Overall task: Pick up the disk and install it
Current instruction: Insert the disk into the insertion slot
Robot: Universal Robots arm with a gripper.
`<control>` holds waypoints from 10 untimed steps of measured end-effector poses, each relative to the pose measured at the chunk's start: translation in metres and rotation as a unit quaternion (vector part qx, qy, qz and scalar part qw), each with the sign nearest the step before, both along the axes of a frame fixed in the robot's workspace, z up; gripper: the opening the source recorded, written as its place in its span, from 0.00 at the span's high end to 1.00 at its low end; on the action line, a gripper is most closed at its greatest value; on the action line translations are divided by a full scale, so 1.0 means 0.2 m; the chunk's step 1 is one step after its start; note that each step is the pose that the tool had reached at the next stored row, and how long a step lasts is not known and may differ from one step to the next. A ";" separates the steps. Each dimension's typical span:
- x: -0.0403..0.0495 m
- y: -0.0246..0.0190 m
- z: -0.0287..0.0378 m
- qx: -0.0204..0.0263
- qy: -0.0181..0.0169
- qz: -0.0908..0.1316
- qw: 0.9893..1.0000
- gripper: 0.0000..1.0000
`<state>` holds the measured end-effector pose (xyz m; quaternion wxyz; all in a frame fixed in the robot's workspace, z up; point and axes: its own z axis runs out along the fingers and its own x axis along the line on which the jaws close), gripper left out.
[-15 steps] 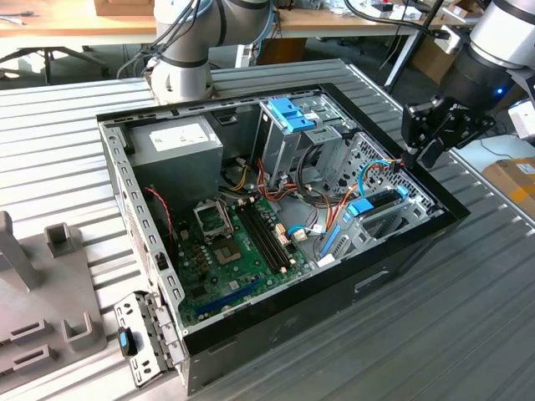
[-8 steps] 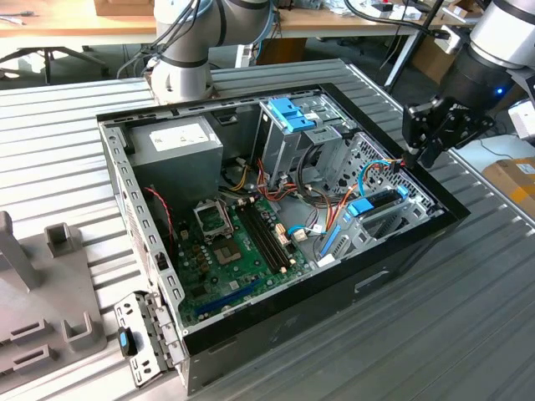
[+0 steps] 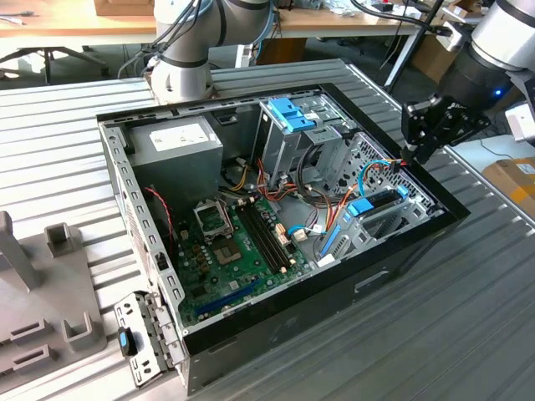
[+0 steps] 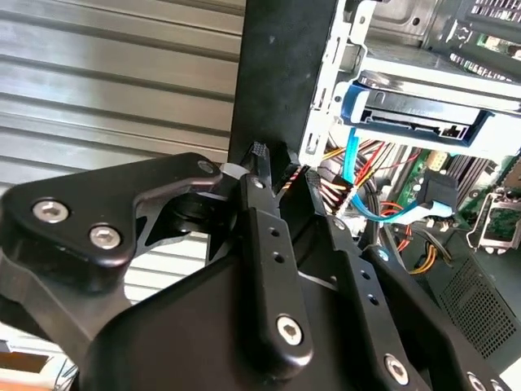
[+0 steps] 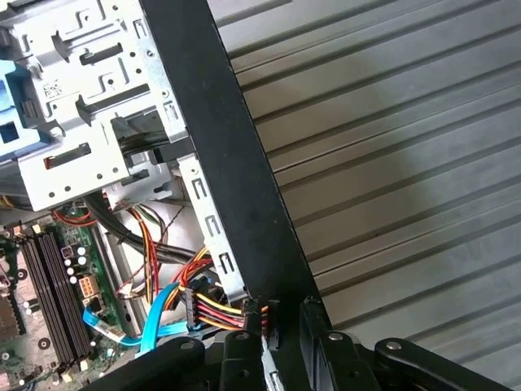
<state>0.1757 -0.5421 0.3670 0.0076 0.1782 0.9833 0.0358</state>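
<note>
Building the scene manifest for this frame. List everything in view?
table: 1, grey ribbed metal, under everything
case: 1, black, open, mid-table
disk: 1, grey in a light-blue bracket, in a bay at the case's end on the exterior view's right
power supply: 1, grey, far corner of the case
motherboard: 1, green, case floor
cage: 1, grey metal with blue tabs, beside the power supply
wires: several, red, yellow, black and blue, near the disk bay
blocks: several, grey, exterior view's left
panel: 1, metal with a blue tab, by the case's near corner
arm: white-grey, exterior view's right
gripper: 1, black, at the wires by the case wall
</note>
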 end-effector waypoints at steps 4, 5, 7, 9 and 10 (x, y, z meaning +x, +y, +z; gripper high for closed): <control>-0.001 -0.008 0.004 0.000 -0.009 0.000 1.000 0.67; 0.000 -0.013 0.004 0.000 -0.011 0.000 1.000 0.67; -0.008 -0.022 0.005 0.000 -0.013 0.000 1.000 0.67; -0.016 -0.024 0.005 0.003 -0.019 0.000 1.000 0.67; -0.019 -0.026 0.005 0.004 -0.021 0.000 1.000 0.67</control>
